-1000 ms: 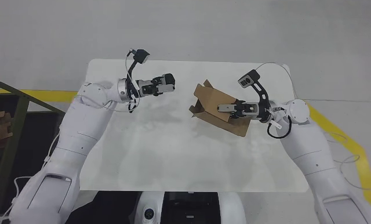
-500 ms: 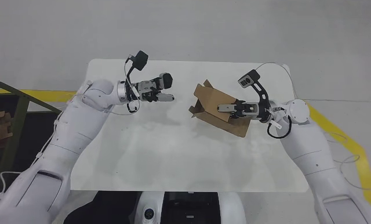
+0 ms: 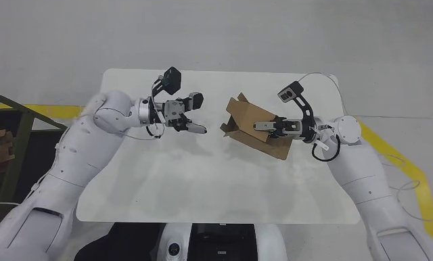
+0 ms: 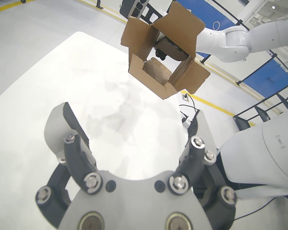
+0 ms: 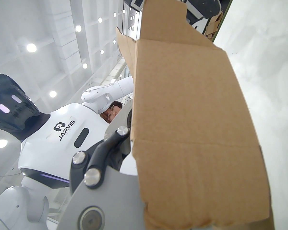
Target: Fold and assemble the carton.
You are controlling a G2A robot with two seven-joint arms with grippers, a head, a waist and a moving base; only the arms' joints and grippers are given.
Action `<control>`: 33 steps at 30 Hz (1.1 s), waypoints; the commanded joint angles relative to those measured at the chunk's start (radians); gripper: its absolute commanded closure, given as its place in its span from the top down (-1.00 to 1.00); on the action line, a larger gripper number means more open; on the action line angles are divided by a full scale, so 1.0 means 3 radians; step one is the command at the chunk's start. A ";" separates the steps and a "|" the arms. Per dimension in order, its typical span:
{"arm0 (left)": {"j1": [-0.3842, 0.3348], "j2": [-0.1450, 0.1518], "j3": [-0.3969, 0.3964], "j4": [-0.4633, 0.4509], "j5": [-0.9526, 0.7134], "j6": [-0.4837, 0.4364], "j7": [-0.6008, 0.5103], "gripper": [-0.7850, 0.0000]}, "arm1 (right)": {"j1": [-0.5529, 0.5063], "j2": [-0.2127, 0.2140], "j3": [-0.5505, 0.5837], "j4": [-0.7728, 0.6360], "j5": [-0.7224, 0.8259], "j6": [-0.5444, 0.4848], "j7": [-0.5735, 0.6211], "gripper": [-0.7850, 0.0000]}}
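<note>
Carton: brown cardboard carton (image 3: 241, 113) is hanging tilted over the R half of the table (image 3: 203, 186). It looks to be lifted off the surface rather than lying flat on it.
Carton shape: in L wrist view the carton (image 4: 182, 28) is showing as an open tube, see-through end to end, w/ neither end closed.
Flaps: the flaps (image 4: 136, 33) at the end facing the L arm are all splaying outward, none folded in. One big flap is sticking up above the rest.
R gripper: R gripper (image 3: 260, 126) is clamping one side wall of the carton and carrying it. In R wrist view one finger (image 5: 121, 123) is lying against the outside of the panel. Thru the open end a dark part of the R gripper (image 4: 166, 48) is showing inside the tube.
L gripper: L gripper (image 3: 198, 114) is hovering above the table approx. ctr-left. It's near the carton but apart from it, w/ bare table showing btwn them.
L gripper state: jaws are standing wide apart, holding nothing. In its own view the L gripper (image 4: 132, 123) is pointing toward the carton's open end, w/ its fingers (image 4: 69, 123) framing the white surface.
Table: white top w/ rounded corners.
Surroundings: yellow floor line (image 3: 40, 111) is running past the table, and blue barrier panels (image 4: 201, 5) are standing behind the carton in L wrist view.
</note>
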 commanded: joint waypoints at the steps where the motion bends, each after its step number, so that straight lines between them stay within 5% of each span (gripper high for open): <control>1: 0.0024 0.0019 0.0043 -0.0042 0.0255 0.0000 0.0171 1.00 | 0.0000 0.0000 0.0000 0.0000 0.0000 0.0000 0.0000 -1.00; 5: 0.0009 0.0062 0.0127 -0.0093 0.0707 0.0000 0.0598 1.00 | 0.0000 0.0000 0.0000 0.0000 0.0000 0.0000 0.0000 -1.00; 19: 0.0009 0.0062 0.0127 -0.0093 0.0707 0.0000 0.0598 1.00 | 0.0000 0.0000 0.0000 0.0000 0.0000 0.0000 0.0000 -1.00; 23: 0.0022 0.0053 0.0173 -0.0154 0.1191 0.0352 0.0464 1.00 | 0.0000 0.0000 0.0000 0.0000 0.0000 0.0000 0.0000 -1.00; 33: 0.0016 0.0006 0.0253 -0.0073 0.2278 0.0000 0.1430 1.00 | 0.0000 0.0000 0.0000 0.0000 0.0000 0.0000 0.0000 -1.00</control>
